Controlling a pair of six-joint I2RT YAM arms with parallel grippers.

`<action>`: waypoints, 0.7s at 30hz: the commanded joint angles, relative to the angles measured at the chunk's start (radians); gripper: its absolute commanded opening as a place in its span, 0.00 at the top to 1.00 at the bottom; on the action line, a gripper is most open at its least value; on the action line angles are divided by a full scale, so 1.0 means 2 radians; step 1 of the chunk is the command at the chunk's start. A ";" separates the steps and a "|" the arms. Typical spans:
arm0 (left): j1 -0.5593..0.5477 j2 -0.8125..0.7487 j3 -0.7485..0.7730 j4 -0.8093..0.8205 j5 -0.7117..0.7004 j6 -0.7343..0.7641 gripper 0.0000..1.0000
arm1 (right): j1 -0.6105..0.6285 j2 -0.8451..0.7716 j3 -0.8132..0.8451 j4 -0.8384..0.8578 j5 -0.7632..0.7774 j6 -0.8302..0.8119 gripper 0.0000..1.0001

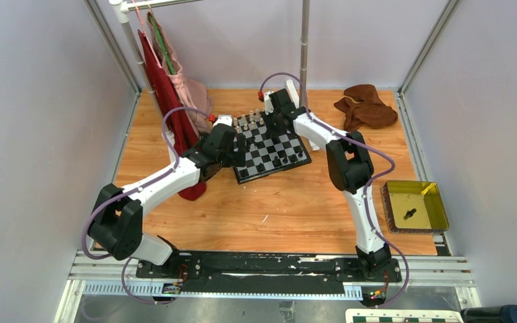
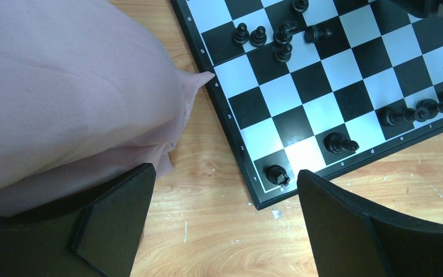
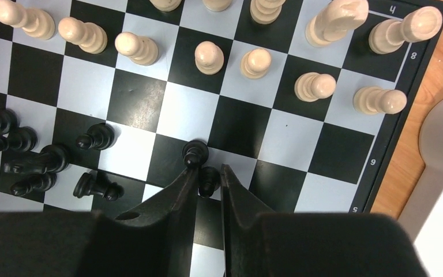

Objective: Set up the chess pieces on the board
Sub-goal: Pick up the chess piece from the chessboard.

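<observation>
While cream pieces [image 3: 209, 57] stand rowed, black pieces [image 3: 95, 137] sit scattered.

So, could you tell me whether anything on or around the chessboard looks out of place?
Yes. Several black pieces lie toppled and bunched mid-board instead of standing on home squares. The pink cloth also reaches the edge of the board. The cream pieces look orderly in their rows.

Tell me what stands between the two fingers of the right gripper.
A small black pawn stands between the fingers of the right gripper, as the right wrist view shows. Whether they already pinch it, I cannot tell.
</observation>
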 commanded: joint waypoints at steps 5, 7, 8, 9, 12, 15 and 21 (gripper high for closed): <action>0.009 0.012 0.013 0.011 0.008 0.006 0.00 | -0.009 0.007 0.012 -0.003 -0.001 -0.007 0.85; 0.009 0.012 0.012 0.011 0.010 0.004 0.00 | -0.009 0.000 0.001 0.003 0.001 -0.008 0.87; 0.009 0.011 0.010 0.012 0.011 0.003 0.00 | -0.010 -0.004 -0.004 0.005 0.002 -0.009 0.89; 0.010 0.010 0.008 0.012 0.012 0.002 0.00 | -0.010 -0.007 -0.009 0.006 0.003 -0.009 0.90; 0.009 0.005 0.002 0.013 0.015 -0.002 0.00 | -0.009 -0.019 -0.026 0.011 0.006 -0.011 0.91; 0.010 -0.006 -0.007 0.014 0.016 -0.004 0.00 | -0.009 -0.036 -0.046 0.018 0.006 -0.008 0.92; 0.009 -0.025 -0.018 0.011 0.016 -0.009 0.00 | -0.006 -0.072 -0.086 0.027 0.009 -0.004 0.93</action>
